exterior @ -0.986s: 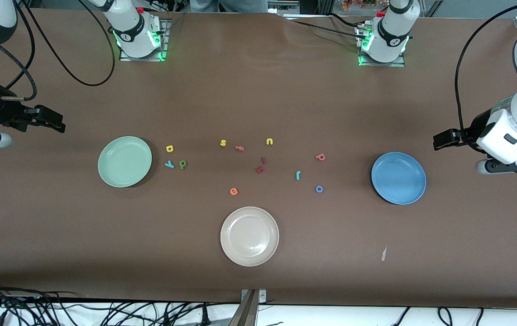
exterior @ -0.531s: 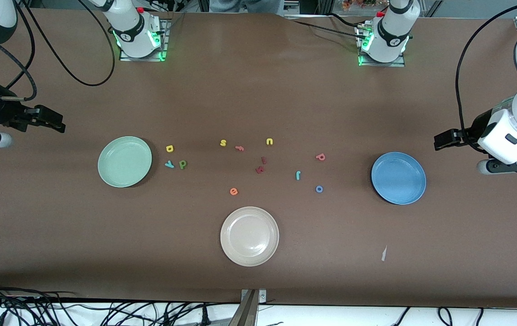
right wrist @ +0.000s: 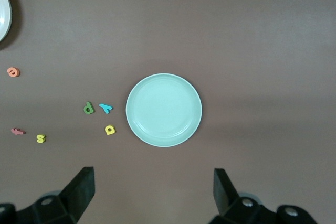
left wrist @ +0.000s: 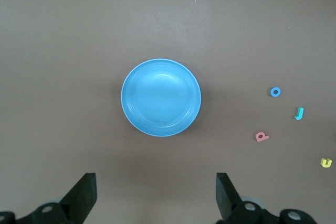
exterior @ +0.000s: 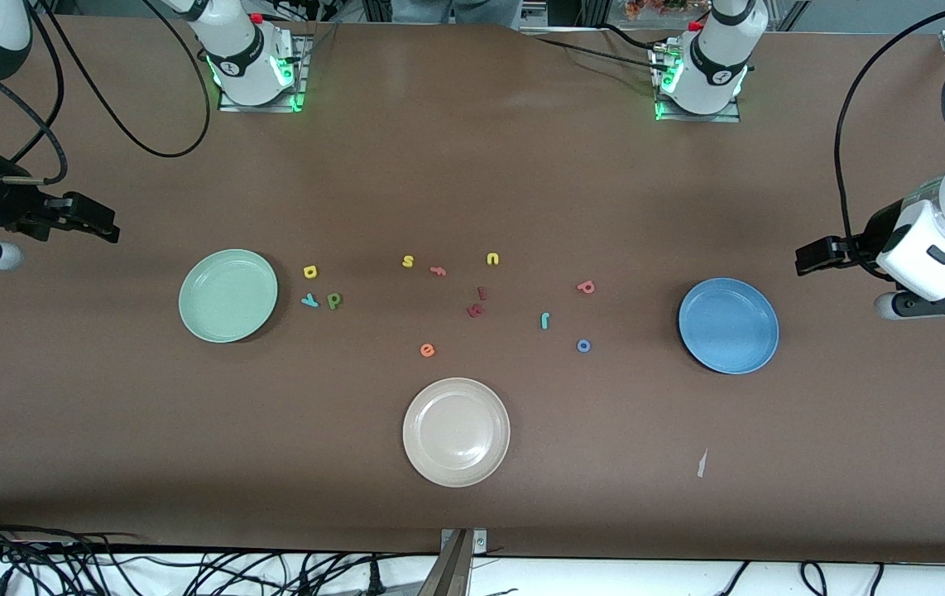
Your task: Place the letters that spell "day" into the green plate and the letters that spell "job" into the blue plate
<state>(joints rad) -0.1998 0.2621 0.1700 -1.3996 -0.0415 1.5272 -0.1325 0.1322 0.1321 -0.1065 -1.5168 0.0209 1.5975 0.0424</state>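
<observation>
Left gripper [left wrist: 155,195] high over table [exterior: 472,165] at left arm's end, near blue plate [exterior: 728,325], fingers spread wide, nothing held. Right gripper [right wrist: 152,192] up over right arm's end, near green plate [exterior: 227,295], also spread wide and holding nothing. Both plates without letters. Yellow "a" [exterior: 310,271], teal "y" [exterior: 309,301], olive "d" [exterior: 334,300] lying just beside green plate. Salmon "b" [exterior: 586,287], teal "j" [exterior: 544,320], blue "o" [exterior: 583,345] lying toward blue plate, apart from it. Cream plate [exterior: 456,431] nearest to front camera
</observation>
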